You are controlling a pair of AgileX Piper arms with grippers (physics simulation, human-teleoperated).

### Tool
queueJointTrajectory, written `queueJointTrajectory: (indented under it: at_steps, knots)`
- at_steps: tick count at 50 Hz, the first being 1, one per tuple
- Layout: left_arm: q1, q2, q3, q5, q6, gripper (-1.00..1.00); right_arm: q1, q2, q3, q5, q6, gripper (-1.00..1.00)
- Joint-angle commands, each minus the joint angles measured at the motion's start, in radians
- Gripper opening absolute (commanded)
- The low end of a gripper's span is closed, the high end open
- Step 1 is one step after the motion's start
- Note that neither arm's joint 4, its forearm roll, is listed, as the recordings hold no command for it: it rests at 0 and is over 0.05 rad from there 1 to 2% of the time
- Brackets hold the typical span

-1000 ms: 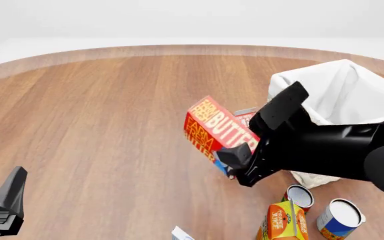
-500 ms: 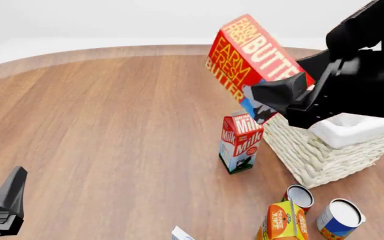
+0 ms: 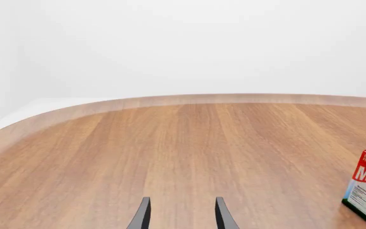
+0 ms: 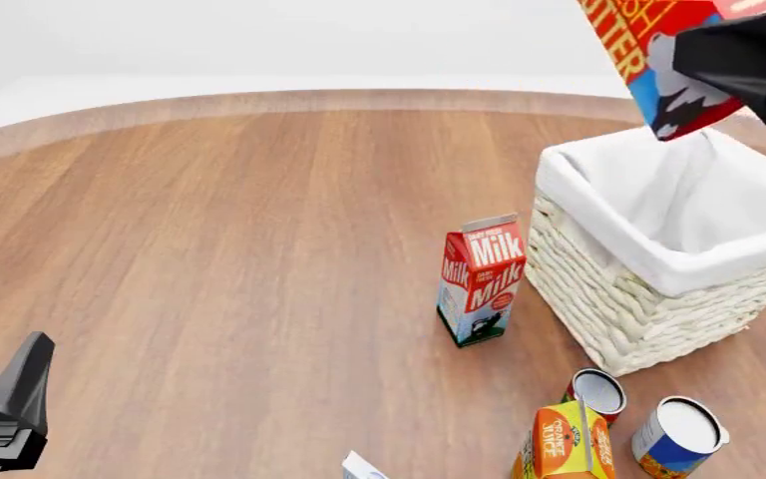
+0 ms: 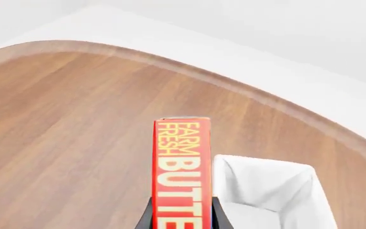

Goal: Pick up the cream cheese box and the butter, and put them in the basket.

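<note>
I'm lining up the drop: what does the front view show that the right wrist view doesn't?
Front view only: the milk carton, two cans, the orange juice carton, the left gripper, and the basket's woven sides. Right wrist view only: the butter's full "FARM FRESH" edge between the right gripper's fingers. Both: butter held above the table near the basket.

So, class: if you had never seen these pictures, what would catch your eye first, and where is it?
First, the red butter box held high by the right gripper, above the far side of the white basket. Next, the milk carton standing upright on the table just left of the basket. The left gripper waits open, holding nothing.
</note>
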Motion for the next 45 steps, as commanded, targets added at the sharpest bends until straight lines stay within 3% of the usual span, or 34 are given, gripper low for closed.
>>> queueJointTrajectory:
  at_steps: [1, 8, 19, 27, 39, 45]
  knots:
    - [0.0, 0.0, 0.0, 0.0, 0.0, 1.0, -0.117, -0.024, -0.075, 0.055, 0.035, -1.0]
    - [0.0, 0.0, 0.0, 0.0, 0.0, 1.0, -0.159, -0.024, -0.078, 0.076, 0.096, -1.0]
    - [0.0, 0.0, 0.0, 0.0, 0.0, 1.0, -0.241, 0.005, -0.006, 0.014, 0.169, -1.0]
    - [0.0, 0.0, 0.0, 0.0, 0.0, 1.0, -0.252, 0.011, 0.058, -0.018, 0.211, -1.0]
    - [0.0, 0.0, 0.0, 0.0, 0.0, 1.0, -0.28, 0.055, 0.064, 0.0, 0.284, -1.0]
    - [0.0, 0.0, 0.0, 0.0, 0.0, 1.0, -0.311, 0.075, 0.072, 0.042, 0.264, -1.0]
